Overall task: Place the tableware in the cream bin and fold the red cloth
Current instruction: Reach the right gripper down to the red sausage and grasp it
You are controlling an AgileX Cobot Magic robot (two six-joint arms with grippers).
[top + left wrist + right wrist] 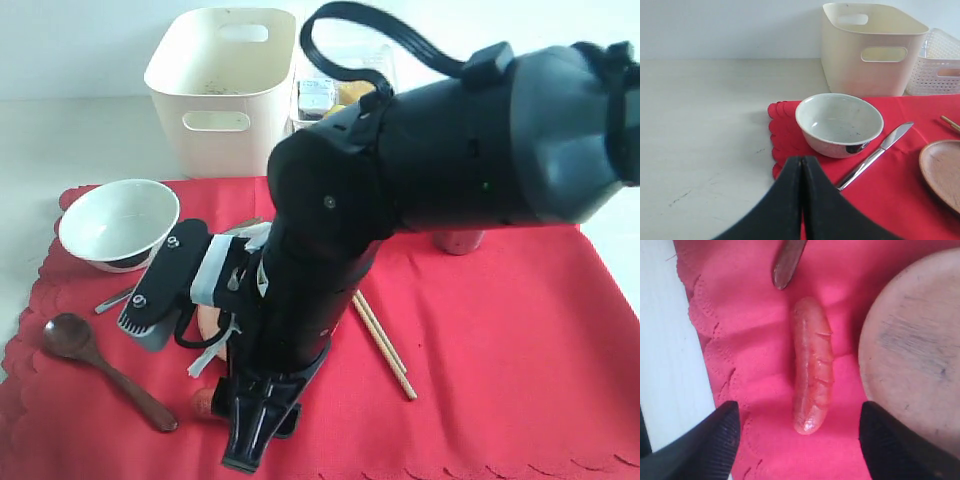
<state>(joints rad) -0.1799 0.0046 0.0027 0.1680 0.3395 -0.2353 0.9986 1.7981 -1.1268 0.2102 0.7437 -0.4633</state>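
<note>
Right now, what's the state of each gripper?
Left gripper: shut, holding nothing.
Right gripper: open over the sausage, holding nothing.

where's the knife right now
Left side of the exterior view: the metal knife lies flat on the red cloth, right beside the white bowl, between it and the wooden plate.

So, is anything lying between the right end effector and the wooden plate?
Yes. A sausage lies on the cloth straight under the open right end effector, between its fingers and close beside the plate. The plate itself is off to one side, its rim by one finger.
</note>
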